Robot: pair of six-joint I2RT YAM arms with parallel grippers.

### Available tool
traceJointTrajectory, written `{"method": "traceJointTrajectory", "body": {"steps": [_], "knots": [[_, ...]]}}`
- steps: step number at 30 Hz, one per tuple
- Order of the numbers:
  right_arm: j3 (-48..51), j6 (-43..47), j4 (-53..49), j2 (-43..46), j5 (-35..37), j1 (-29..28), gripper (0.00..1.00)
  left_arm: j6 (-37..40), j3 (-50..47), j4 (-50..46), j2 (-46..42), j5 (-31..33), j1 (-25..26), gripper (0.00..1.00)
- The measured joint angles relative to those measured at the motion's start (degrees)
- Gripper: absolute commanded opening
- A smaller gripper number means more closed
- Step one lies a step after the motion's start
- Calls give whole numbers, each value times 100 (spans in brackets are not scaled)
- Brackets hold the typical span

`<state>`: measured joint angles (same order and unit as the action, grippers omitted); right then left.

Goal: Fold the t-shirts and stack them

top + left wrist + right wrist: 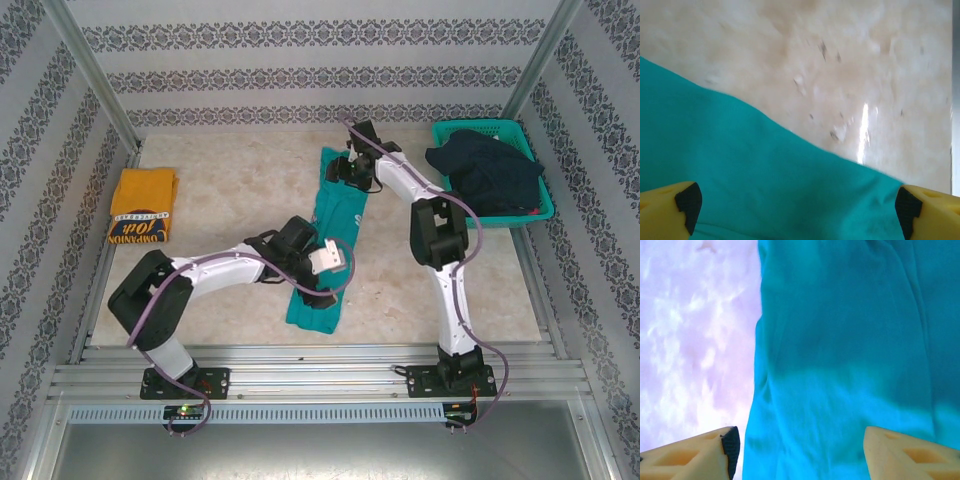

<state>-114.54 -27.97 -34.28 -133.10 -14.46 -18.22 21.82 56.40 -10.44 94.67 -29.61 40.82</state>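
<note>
The teal-green t-shirt (338, 215) lies folded into a long narrow strip down the middle of the table. My left gripper (330, 268) hovers over its near end, jaws wide open; in the left wrist view the teal cloth (750, 165) lies flat under the open left gripper (796, 210). My right gripper (345, 168) is at the strip's far end. In the right wrist view the open right gripper (800, 452) straddles the cloth's left edge (840, 365), pinching nothing. The mustard-yellow t-shirt (142, 205) lies folded at the far left, its lettered band towards me.
A teal mesh basket (525, 140) holding dark navy cloth (485, 170) stands at the back right. Bare marble table (230, 180) lies between the two shirts. Metal frame posts and patterned walls close in the sides and back.
</note>
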Motion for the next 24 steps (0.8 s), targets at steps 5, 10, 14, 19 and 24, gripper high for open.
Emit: {"method": "traceJointTrajectory", "body": {"steps": [5,10,14,19,24], "knots": [[1910,481,623,1740,-109,-22,76,-1163,-365,949,-643,-66,-658,100],[3497,1200,1043,3265,-107,-267,75,-2339,-1255,1823,-1344,-66,-1499,100],[4439,1893,1060,4063,-52,-933,73,-3178,-1639,2011,-1665,164,-2111,100],[5182,2918,1036,4658,-105,-2155,70,-3987,-1648,1937,-1902,643,-2651,100],[5453,3644,994,4697,-160,-3335,69,-4350,-1648,1770,-2004,774,-2782,100]]}}
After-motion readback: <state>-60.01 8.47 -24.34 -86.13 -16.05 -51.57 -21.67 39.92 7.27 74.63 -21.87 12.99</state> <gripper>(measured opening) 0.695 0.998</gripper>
